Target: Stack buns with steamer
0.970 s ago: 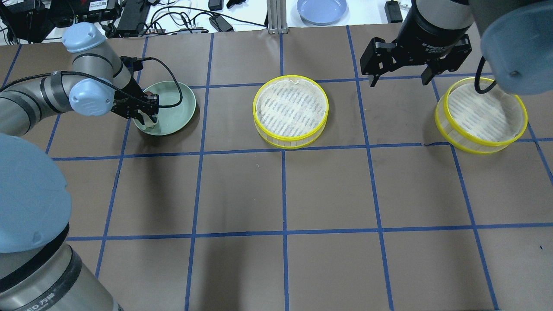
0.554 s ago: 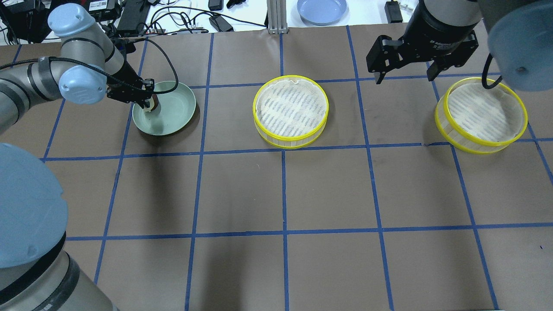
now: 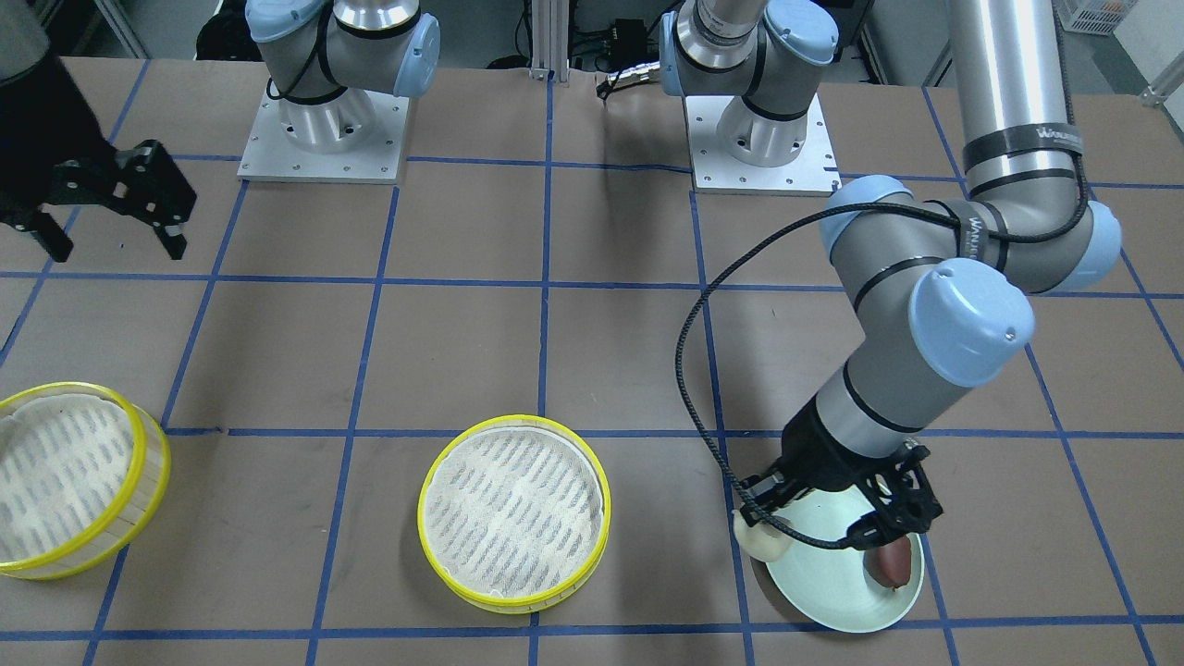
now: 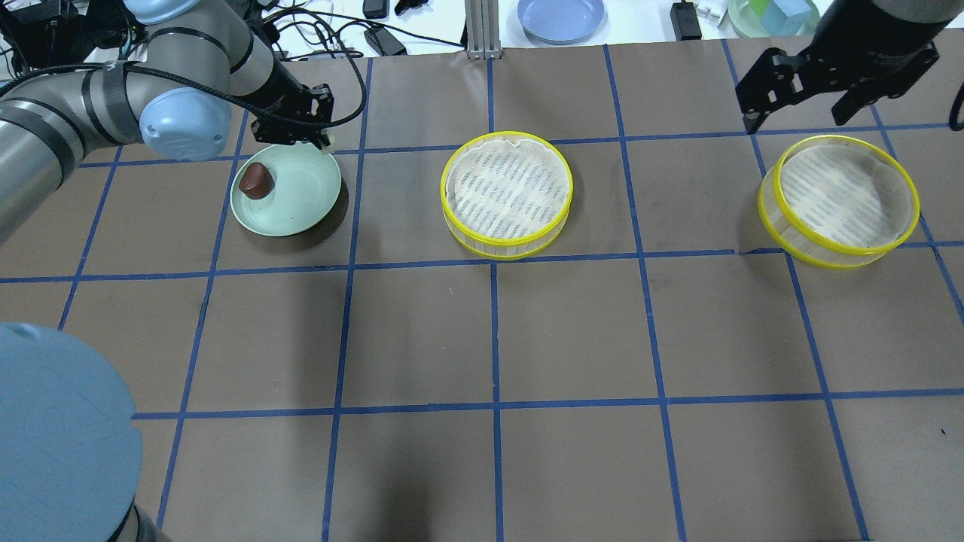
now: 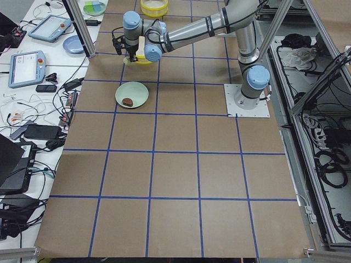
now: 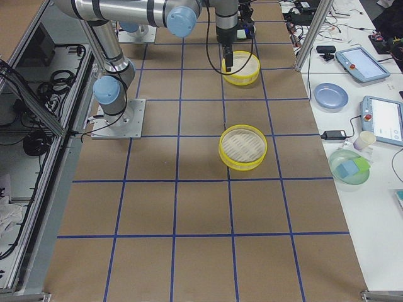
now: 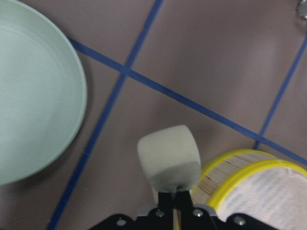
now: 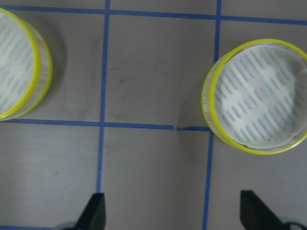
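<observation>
My left gripper (image 4: 320, 143) is shut on the cream-white bun (image 7: 169, 155) and holds it above the table, just past the far right rim of the mint-green plate (image 4: 301, 207). In the front-facing view the bun (image 3: 760, 538) hangs at the plate's edge (image 3: 832, 597). The dark reddish-brown bun (image 4: 256, 181) lies on the plate's left side. The middle steamer tier (image 4: 504, 242) stands empty to the right; its rim shows in the left wrist view (image 7: 259, 165). The second tier (image 4: 836, 256) stands empty at the far right. My right gripper (image 4: 797, 117) is open and empty, high behind that tier (image 8: 256, 143).
A blue plate (image 4: 561, 16), a green bowl with blocks (image 4: 776, 15), cables and power bricks lie on the white bench beyond the table's far edge. An aluminium post (image 4: 482, 30) stands at the far middle. Blue tape lines grid the brown table.
My left gripper has risen from the plate with the white bun and moved right and away past the plate's far rim, uncovering the brown bun. My right gripper has moved right.
</observation>
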